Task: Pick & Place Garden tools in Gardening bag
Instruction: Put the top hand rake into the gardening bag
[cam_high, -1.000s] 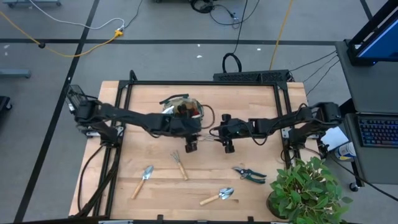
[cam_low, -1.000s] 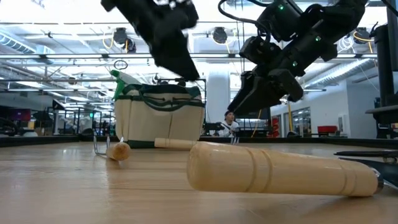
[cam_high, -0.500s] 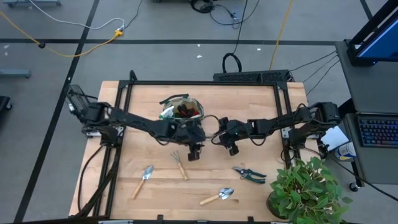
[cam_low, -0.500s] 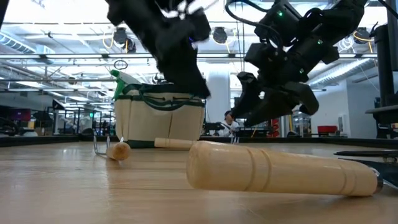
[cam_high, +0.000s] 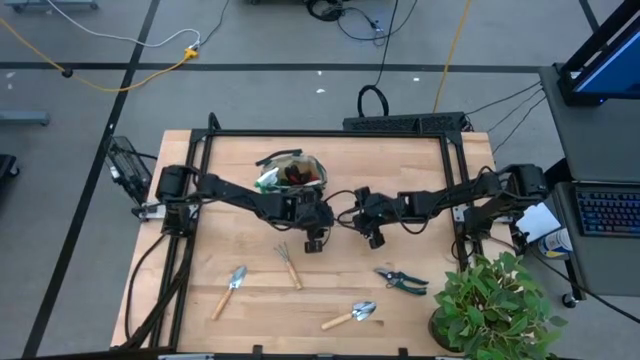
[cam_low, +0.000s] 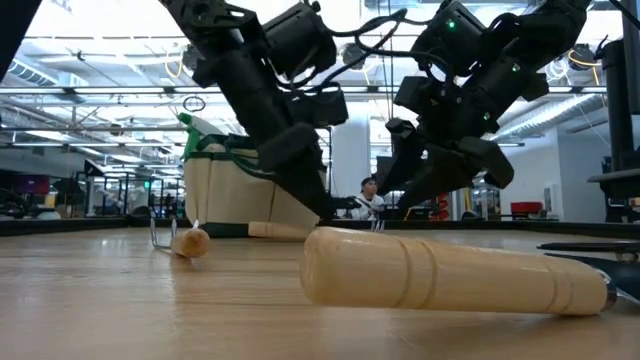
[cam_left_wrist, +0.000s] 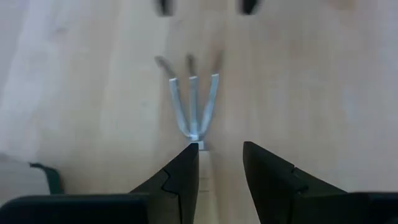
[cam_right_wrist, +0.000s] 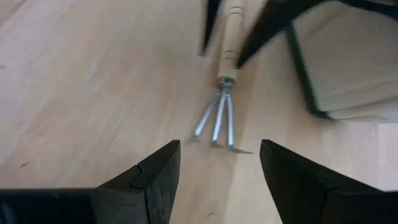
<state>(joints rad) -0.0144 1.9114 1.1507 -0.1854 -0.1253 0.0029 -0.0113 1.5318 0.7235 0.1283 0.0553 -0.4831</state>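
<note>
The tan gardening bag (cam_high: 290, 172) with green trim stands at the table's far middle, with a red item and a green-and-white item inside. A wooden-handled fork (cam_left_wrist: 194, 106) lies on the table in front of it, its tines toward my right gripper. It also shows in the right wrist view (cam_right_wrist: 221, 115). My left gripper (cam_left_wrist: 221, 155) is open and low over the fork's handle near the tines, one finger on each side. My right gripper (cam_right_wrist: 221, 180) is open and empty, hovering just right of the tines (cam_high: 372, 238).
A second fork (cam_high: 290, 265), two trowels (cam_high: 232, 288) (cam_high: 350, 315) and green-handled shears (cam_high: 400, 278) lie on the near half of the table. A leafy potted plant (cam_high: 495, 300) stands at the near right corner. The near trowel's handle (cam_low: 450, 275) fills the low view's foreground.
My left gripper has come down from bag height to just above the table, over the fork's handle. My right gripper has dropped a little and stayed open. The fork has not moved.
</note>
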